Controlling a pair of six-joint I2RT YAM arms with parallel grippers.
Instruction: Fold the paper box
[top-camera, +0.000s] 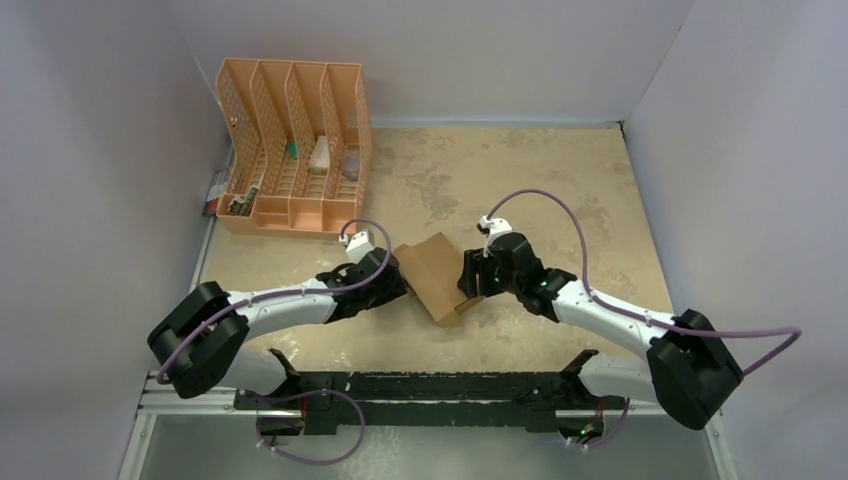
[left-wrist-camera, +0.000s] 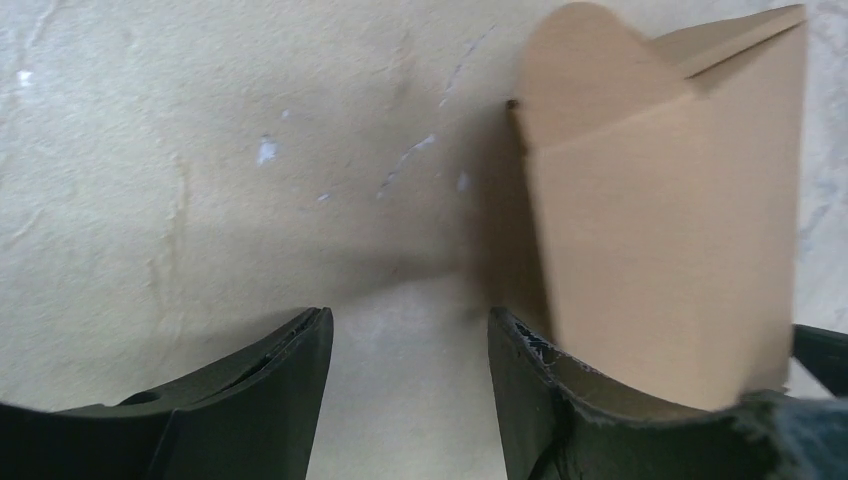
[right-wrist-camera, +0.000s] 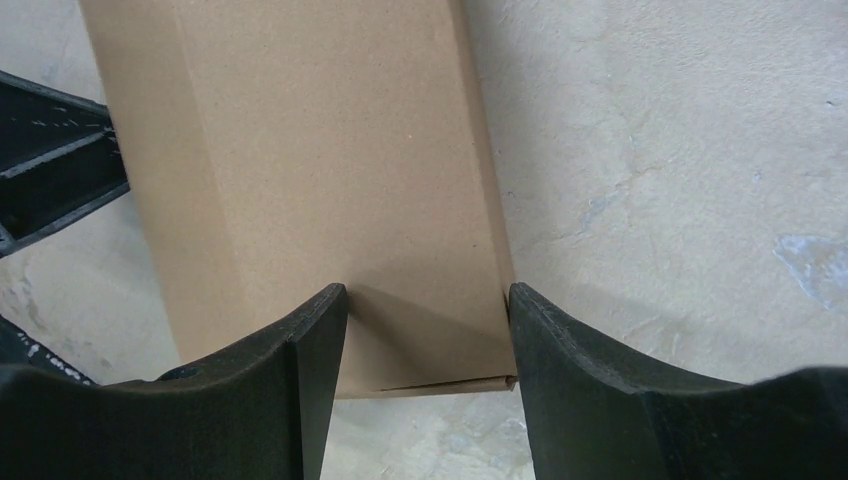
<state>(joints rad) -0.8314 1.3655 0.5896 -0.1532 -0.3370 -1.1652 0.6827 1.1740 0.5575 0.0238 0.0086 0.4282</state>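
The paper box (top-camera: 437, 277) is plain brown cardboard and lies on the table between my two grippers. My left gripper (top-camera: 402, 284) is open with nothing between its fingers. In the left wrist view (left-wrist-camera: 410, 335) the box (left-wrist-camera: 665, 220) stands just outside the right-hand finger (left-wrist-camera: 530, 380), with a rounded tab (left-wrist-camera: 580, 60) at its far end. My right gripper (top-camera: 470, 287) is open at the box's near right end. In the right wrist view (right-wrist-camera: 428, 300) one finger (right-wrist-camera: 300, 370) is over the box (right-wrist-camera: 300, 150) and the other (right-wrist-camera: 570, 370) is at its right edge.
An orange slotted file organiser (top-camera: 295, 150) with a few small items stands at the back left. Grey walls close in the left, back and right. The left gripper's black finger shows at the left edge of the right wrist view (right-wrist-camera: 50, 160).
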